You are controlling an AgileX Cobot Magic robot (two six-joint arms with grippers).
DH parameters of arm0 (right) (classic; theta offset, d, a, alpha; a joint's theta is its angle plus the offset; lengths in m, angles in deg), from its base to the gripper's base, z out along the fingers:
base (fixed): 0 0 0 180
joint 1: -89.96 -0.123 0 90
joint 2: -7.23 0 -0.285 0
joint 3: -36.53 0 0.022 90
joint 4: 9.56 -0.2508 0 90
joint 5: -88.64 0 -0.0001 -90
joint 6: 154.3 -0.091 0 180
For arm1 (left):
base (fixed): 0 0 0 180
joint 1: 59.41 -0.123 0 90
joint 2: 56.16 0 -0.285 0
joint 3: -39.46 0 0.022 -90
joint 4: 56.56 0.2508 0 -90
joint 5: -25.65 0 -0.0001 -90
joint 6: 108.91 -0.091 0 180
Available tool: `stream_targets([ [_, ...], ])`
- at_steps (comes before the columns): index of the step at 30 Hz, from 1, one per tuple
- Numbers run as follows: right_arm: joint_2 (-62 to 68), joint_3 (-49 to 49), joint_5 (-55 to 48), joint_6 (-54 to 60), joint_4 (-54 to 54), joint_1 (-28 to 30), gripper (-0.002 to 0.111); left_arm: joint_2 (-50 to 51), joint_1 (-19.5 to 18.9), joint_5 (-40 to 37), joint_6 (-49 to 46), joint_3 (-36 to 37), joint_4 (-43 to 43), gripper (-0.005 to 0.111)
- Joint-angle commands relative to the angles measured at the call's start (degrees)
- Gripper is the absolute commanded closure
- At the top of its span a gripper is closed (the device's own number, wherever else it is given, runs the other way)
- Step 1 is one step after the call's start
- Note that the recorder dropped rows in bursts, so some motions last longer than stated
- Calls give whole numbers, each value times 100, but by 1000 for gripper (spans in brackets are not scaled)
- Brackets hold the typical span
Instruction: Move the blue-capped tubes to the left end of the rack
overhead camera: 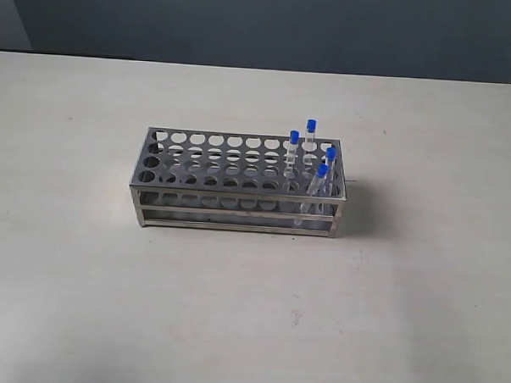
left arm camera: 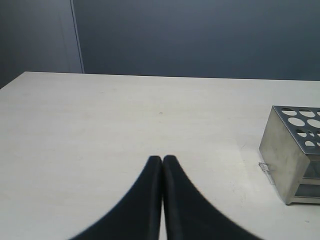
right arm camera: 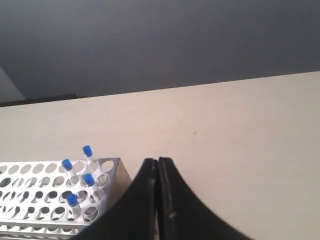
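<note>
The silver rack point(overhead camera: 231, 169) stands mid-table, its top plate full of round holes. Several blue-capped tubes point(overhead camera: 312, 156) stand clustered in holes at its right end, some leaning. In the right wrist view the same tubes point(right arm camera: 77, 172) rise from the rack point(right arm camera: 30, 190) just beside my right gripper point(right arm camera: 157, 161), which is shut and empty. My left gripper point(left arm camera: 162, 158) is shut and empty above bare table, with the rack's left end point(left arm camera: 285, 150) off to one side. Neither arm shows in the exterior view.
The pale table point(overhead camera: 233, 309) stretches wide around the rack on all sides. A dark grey wall point(overhead camera: 271, 27) runs behind the far table edge. Nothing else stands on the table.
</note>
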Motion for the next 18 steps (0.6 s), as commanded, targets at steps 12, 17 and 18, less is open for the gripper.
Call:
stream_targets([
  [12, 3810, -2181, 111, -1185, 2065, -1857, 109, -20, 22, -2, 10, -8, 4, 106],
  [17, 4523, -2995, -256, -2265, 3467, -2581, 109, -20, 22, -2, 10, -8, 4, 106],
  [18, 4662, -3144, -330, -2358, 3660, -2725, 107, -20, 22, -2, 10, -8, 4, 106],
])
